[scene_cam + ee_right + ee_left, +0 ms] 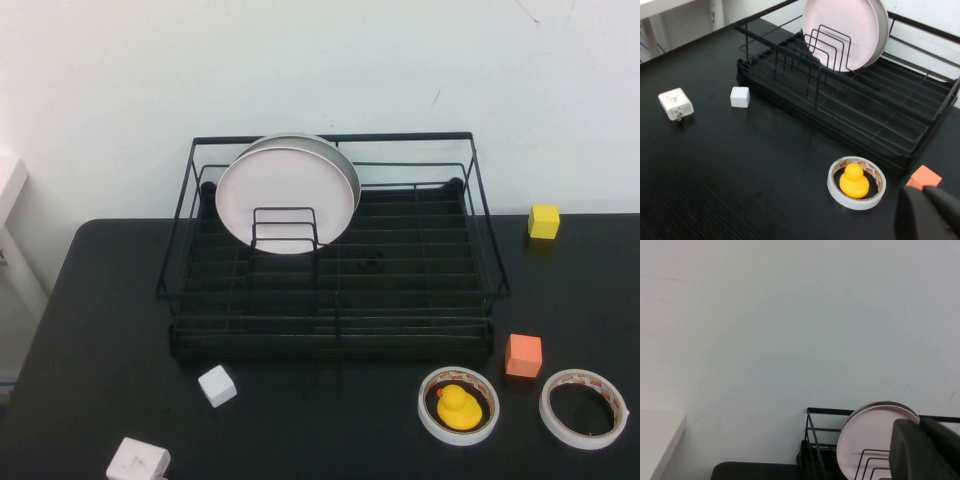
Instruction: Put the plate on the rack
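Observation:
The pale pink plate (285, 195) stands upright on edge in the left rear of the black wire rack (330, 330), leaning behind the upright wire dividers. A grey plate (347, 168) stands just behind it, only its rim showing. Neither arm shows in the high view. In the left wrist view, my left gripper (922, 450) is shut and empty, raised and back from the plate (865, 440) and rack (812, 430). In the right wrist view, my right gripper (930, 212) is shut and empty above the table at the front right, away from the plate (840, 30) and rack (865, 130).
In front of the rack lie a white cube (217, 385), a white charger (138, 461), a tape roll (430, 410) with a yellow duck (459, 405) in it, a second tape roll (583, 408) and an orange cube (523, 355). A yellow cube (544, 221) sits at the right rear.

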